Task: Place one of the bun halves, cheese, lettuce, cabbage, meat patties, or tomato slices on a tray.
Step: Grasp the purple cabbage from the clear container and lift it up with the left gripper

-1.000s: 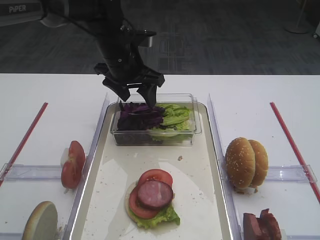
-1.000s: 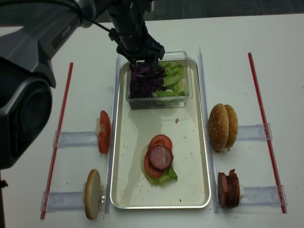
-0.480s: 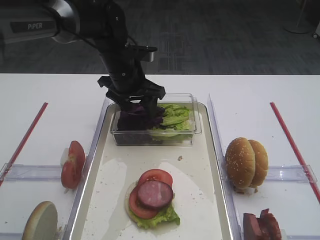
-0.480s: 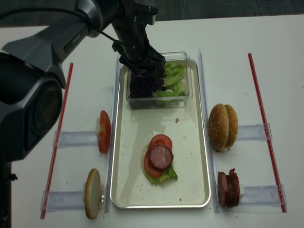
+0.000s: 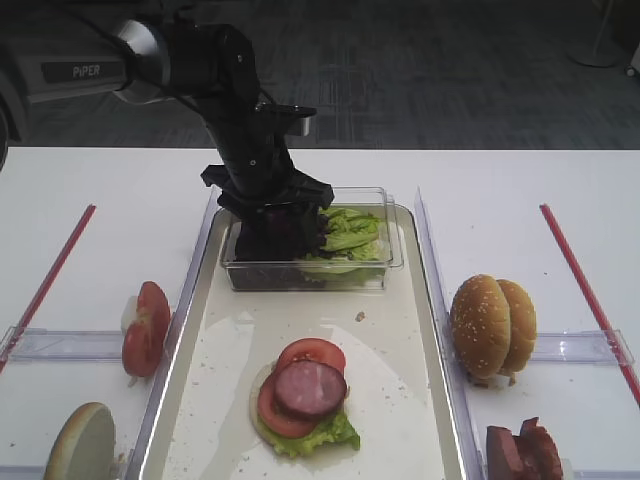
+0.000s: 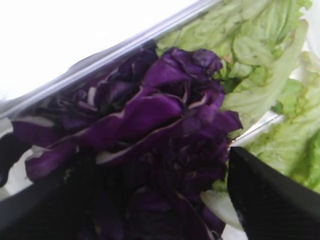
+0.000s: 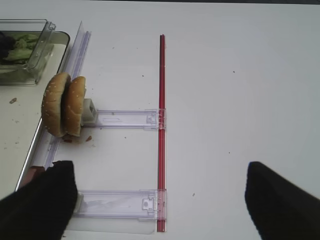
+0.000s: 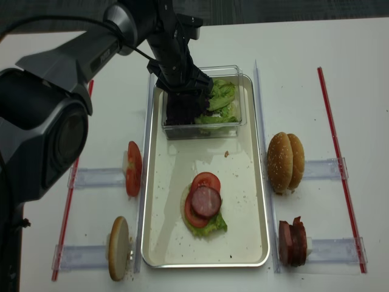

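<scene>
Left wrist view is showing the left pincer [image 6: 150,200] spread wide, fingers digging down on both sides of the cabbage [image 6: 150,120], nothing pinched yet. Arm is reaching steeply into the clear box [image 5: 392,262] at the tray's [image 5: 440,340] 12 o'clock end. Those shreds are looking light, floppy and loose, so grabbing a thick central clump seems best.

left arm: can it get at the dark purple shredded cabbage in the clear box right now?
Probably yes. The left gripper is down inside the clear plastic box, jaws open either side of the dark purple shredded cabbage, with nothing gripped yet.
</scene>
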Action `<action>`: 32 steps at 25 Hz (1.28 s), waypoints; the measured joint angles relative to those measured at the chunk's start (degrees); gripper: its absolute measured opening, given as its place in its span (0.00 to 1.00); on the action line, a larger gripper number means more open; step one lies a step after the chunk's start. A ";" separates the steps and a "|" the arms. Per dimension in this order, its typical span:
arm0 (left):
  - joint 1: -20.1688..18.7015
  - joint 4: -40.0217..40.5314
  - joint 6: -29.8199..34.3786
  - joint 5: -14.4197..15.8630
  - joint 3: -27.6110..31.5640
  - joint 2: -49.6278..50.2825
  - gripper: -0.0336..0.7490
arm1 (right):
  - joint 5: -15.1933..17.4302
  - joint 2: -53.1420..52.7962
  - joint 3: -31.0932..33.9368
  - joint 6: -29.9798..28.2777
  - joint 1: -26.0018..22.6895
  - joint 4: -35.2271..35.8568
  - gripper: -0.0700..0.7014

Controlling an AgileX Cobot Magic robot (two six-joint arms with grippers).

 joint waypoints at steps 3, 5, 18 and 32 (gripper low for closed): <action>0.00 0.00 0.47 -0.22 0.00 0.00 0.69 | 0.00 0.00 0.00 0.00 0.00 0.00 0.99; 0.00 0.00 0.78 -0.22 0.00 0.00 0.69 | 0.00 0.00 0.00 0.00 0.00 0.00 0.99; 0.00 0.00 1.08 -0.91 0.00 0.13 0.66 | 0.00 0.00 0.00 0.10 0.00 0.00 0.99; 0.00 1.01 1.48 -1.42 -0.22 1.44 0.56 | 0.00 0.00 0.00 0.10 0.00 0.00 0.99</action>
